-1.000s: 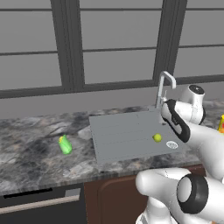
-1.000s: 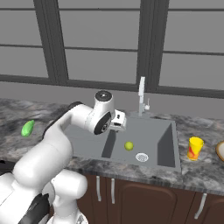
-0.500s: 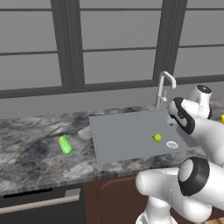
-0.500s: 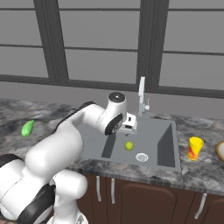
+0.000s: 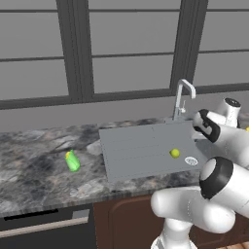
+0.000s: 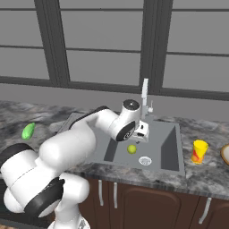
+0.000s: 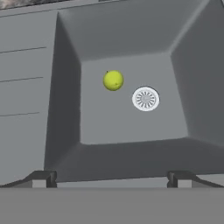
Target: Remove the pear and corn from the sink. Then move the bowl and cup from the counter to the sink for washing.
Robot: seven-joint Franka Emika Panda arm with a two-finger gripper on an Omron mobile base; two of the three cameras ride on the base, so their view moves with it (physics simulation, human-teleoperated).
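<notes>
So the white arm's hand hangs wide open, empty, over the grey recessed sink, lined up for the round yellow-green pear. Bright green corn cob already lies out on the marble tabletop.

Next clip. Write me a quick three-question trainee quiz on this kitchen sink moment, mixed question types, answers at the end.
1. True or false: the corn lies in the sink.
2. Which thing lies on the basin floor beside the drain? A) the cup B) the pear C) the bowl
3. Fill in: the gripper hangs above the basin with its jaws ____.

Key
1. False: it lies on the counter, off to the sink's left in the left base view.
2. B. The cup and the bowl stand on the counter at the sink's other side.
3. Open, with nothing between them.
</notes>
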